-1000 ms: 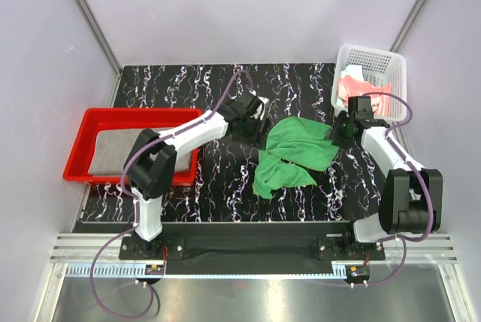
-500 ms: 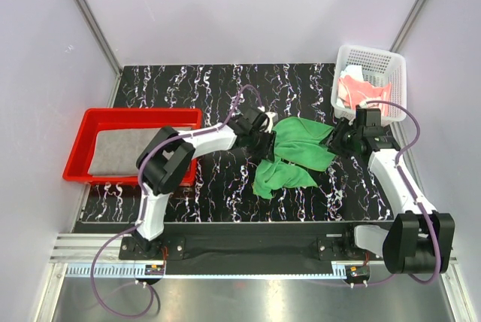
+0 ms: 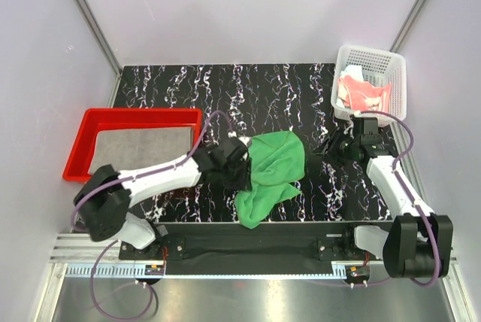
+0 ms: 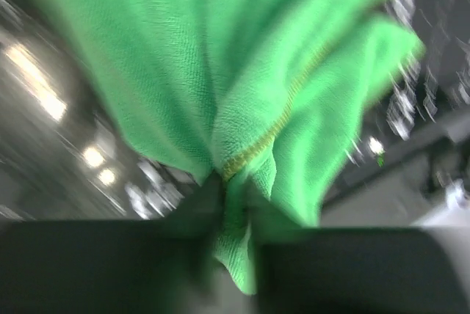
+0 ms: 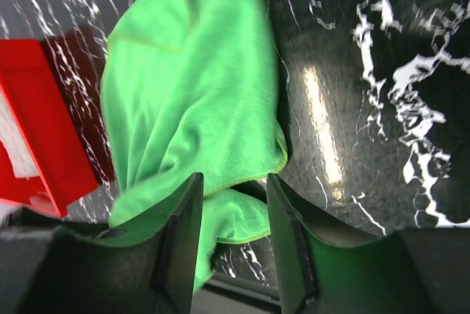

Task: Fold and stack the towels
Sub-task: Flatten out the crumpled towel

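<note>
The bright green towel lies bunched at the middle of the table, one end trailing toward the near edge. My left gripper is shut on its left edge. In the left wrist view a fold of the green towel is pinched between the jaws of that gripper. My right gripper stands open just right of the towel, apart from it. In the right wrist view the green towel lies beyond the spread fingers of this gripper. A grey towel lies flat in the red tray. A salmon-pink towel sits in the basket.
The red tray stands at the left of the black marbled table, and its corner shows in the right wrist view. The white perforated basket stands at the back right. Walls enclose the table at the back and sides.
My left gripper has shut on the green towel's left edge and dragged it left and toward the near edge. My right gripper has moved slightly left and toward the near edge.
</note>
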You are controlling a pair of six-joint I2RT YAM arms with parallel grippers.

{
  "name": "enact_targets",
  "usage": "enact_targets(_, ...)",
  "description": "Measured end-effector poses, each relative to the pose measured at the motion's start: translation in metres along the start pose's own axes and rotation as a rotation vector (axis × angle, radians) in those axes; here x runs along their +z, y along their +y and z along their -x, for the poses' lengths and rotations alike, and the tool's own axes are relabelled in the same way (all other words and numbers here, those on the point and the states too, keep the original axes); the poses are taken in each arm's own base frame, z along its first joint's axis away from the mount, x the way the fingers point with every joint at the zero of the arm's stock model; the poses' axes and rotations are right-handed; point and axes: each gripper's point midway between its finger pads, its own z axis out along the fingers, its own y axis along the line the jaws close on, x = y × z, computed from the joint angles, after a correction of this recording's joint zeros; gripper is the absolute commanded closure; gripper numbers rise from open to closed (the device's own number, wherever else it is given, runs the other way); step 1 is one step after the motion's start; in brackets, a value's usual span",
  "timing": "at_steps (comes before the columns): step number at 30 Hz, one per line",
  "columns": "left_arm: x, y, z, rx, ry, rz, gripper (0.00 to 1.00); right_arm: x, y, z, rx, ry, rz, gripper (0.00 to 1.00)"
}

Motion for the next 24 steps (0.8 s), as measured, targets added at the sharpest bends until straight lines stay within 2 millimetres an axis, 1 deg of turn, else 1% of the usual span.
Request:
enact_targets(1, -0.007, -0.009, -0.010, 0.003, -0.005, -0.017, 0.47, 0.003, -0.002, -0.004, 0.011, 0.017, -0.002, 0.53)
enact_targets(2, -0.013, -0.018, -0.018, 0.008, -0.003, -0.040, 0.42, 0.006, -0.004, -0.007, 0.021, 0.031, -0.002, 0.53)
enact_targets(3, -0.019, -0.026, -0.025, 0.014, 0.000, -0.058, 0.41, 0.009, -0.005, -0.009, 0.028, 0.042, -0.001, 0.53)
enact_targets(4, -0.023, -0.032, -0.027, 0.020, 0.003, -0.067, 0.39, 0.011, -0.006, -0.012, 0.038, 0.055, 0.001, 0.54)
enact_targets(5, -0.028, -0.035, -0.023, 0.030, -0.004, -0.059, 0.37, 0.012, -0.007, -0.015, 0.047, 0.063, 0.002, 0.54)
enact_targets(6, -0.032, -0.037, -0.014, 0.054, -0.023, -0.043, 0.38, 0.014, -0.007, -0.017, 0.057, 0.070, 0.008, 0.55)
enact_targets(8, -0.041, -0.043, 0.015, 0.119, -0.077, 0.005, 0.38, 0.017, -0.008, -0.022, 0.082, 0.074, 0.021, 0.55)
enact_targets(11, -0.052, -0.066, 0.085, 0.259, -0.240, 0.050, 0.41, 0.026, -0.017, -0.035, 0.148, 0.082, 0.025, 0.54)
enact_targets(13, -0.050, -0.079, 0.127, 0.366, -0.328, 0.085, 0.40, 0.031, -0.024, -0.044, 0.191, 0.098, 0.012, 0.53)
enact_targets(14, -0.044, -0.081, 0.143, 0.418, -0.352, 0.107, 0.40, 0.034, -0.026, -0.046, 0.210, 0.103, 0.007, 0.53)
enact_targets(16, -0.022, -0.079, 0.162, 0.533, -0.347, 0.167, 0.41, 0.039, -0.028, -0.047, 0.237, 0.106, 0.007, 0.52)
enact_targets(17, -0.007, -0.075, 0.167, 0.585, -0.333, 0.196, 0.41, 0.041, -0.028, -0.046, 0.245, 0.104, 0.010, 0.52)
enact_targets(18, 0.011, -0.068, 0.169, 0.640, -0.305, 0.227, 0.41, 0.043, -0.027, -0.045, 0.249, 0.101, 0.012, 0.52)
enact_targets(19, 0.029, -0.059, 0.165, 0.693, -0.264, 0.252, 0.42, 0.044, -0.026, -0.043, 0.248, 0.094, 0.017, 0.52)
enact_targets(21, 0.060, -0.039, 0.151, 0.792, -0.177, 0.288, 0.43, 0.045, -0.025, -0.041, 0.243, 0.084, 0.022, 0.51)
enact_targets(22, 0.072, -0.029, 0.144, 0.832, -0.136, 0.301, 0.43, 0.045, -0.025, -0.039, 0.241, 0.078, 0.022, 0.51)
enact_targets(23, 0.080, -0.021, 0.139, 0.864, -0.103, 0.313, 0.43, 0.045, -0.025, -0.038, 0.238, 0.073, 0.023, 0.51)
enact_targets(24, 0.086, -0.016, 0.136, 0.888, -0.082, 0.319, 0.43, 0.046, -0.025, -0.037, 0.237, 0.069, 0.023, 0.51)
